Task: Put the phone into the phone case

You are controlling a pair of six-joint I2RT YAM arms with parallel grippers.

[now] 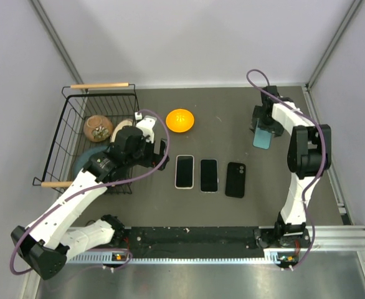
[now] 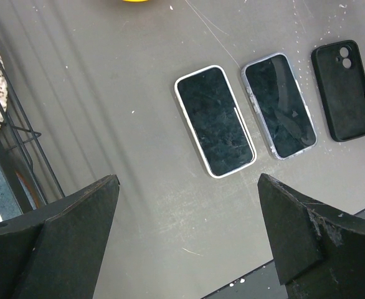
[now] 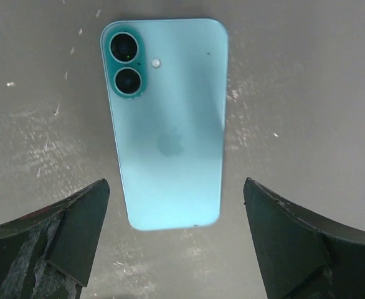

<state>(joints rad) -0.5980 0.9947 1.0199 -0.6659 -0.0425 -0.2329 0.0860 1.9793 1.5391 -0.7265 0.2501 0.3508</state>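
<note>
The phone (image 2: 279,106), glossy black screen up, lies on the table with the clear rim of the transparent phone case (image 2: 258,112) round its edges; it is the middle of three items in the top view (image 1: 208,175). My left gripper (image 2: 189,237) is open and empty, above bare table left of the row (image 1: 159,151). My right gripper (image 3: 176,243) is open and empty, hovering over a teal-backed phone (image 3: 167,124) at the back right (image 1: 262,137), one finger on each side of its near end, not touching it.
A white-rimmed phone (image 2: 215,121) lies left of the cased phone, and a black case, inner side up with camera holes (image 2: 344,90), lies right of it. An orange bowl (image 1: 180,119) sits behind them. A black wire basket (image 1: 64,137) holding several objects stands at the left.
</note>
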